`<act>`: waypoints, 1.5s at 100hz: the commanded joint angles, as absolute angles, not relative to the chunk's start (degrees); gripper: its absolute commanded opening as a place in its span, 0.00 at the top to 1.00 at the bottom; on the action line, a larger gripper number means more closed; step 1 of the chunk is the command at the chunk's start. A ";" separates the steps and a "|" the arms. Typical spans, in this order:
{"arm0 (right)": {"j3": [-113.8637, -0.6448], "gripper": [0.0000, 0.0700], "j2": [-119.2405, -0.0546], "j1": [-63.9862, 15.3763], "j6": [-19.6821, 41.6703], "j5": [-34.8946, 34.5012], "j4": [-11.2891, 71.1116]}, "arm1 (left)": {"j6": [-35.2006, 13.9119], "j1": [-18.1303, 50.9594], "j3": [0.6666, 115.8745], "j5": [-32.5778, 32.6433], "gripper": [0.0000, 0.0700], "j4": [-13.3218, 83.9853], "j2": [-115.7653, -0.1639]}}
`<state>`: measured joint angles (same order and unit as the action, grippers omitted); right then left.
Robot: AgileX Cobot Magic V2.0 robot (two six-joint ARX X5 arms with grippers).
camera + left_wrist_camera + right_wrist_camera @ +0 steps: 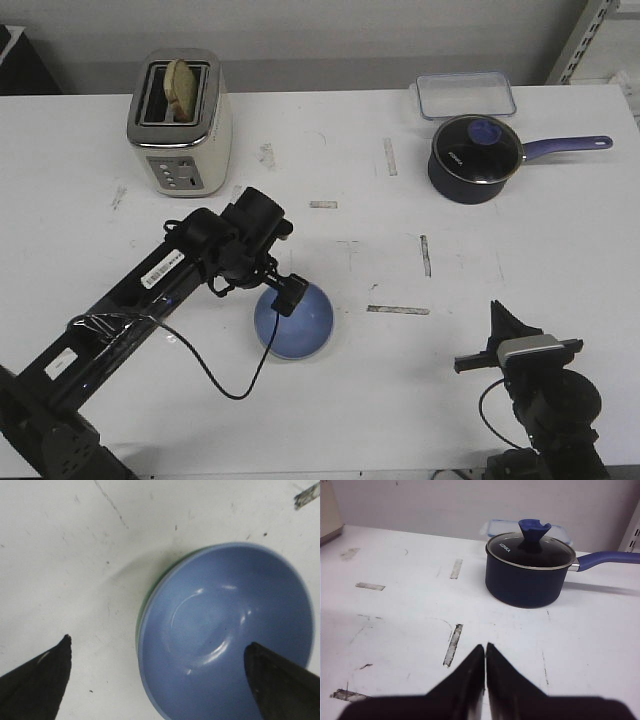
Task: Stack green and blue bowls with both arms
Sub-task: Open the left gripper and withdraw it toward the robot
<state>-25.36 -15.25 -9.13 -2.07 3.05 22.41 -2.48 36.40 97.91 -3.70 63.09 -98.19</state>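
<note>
The blue bowl (225,630) is seen nested in the green bowl (148,596), near the table's front edge. The left gripper (157,670) is spread wide above them. The right gripper (485,667) is closed, holding nothing. The bowls look light, hard and slippery, best pinched at the rim.

Only a thin crescent of the green bowl (150,587) shows beneath the blue bowl (225,635), whose near rim the left wrist view crops. The left tool (287,296) covers the blue bowl's far rim in the front view.
</note>
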 commanded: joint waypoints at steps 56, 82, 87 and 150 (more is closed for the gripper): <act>-25.74 1.00 -15.49 -9.30 -1.28 3.03 21.93 | 0.69 21.17 96.38 8.45 1.00 51.94 -77.28; -25.74 1.00 -15.49 -9.32 -1.28 3.03 21.91 | 0.78 11.92 76.99 6.28 1.00 38.46 -60.34; -25.74 1.00 -15.49 -9.32 -1.26 3.03 21.87 | 0.67 10.98 71.18 5.98 1.00 34.92 -55.94; -25.76 1.00 -15.42 -9.30 -1.28 3.03 19.68 | 0.82 8.58 31.20 6.02 1.00 19.64 -16.32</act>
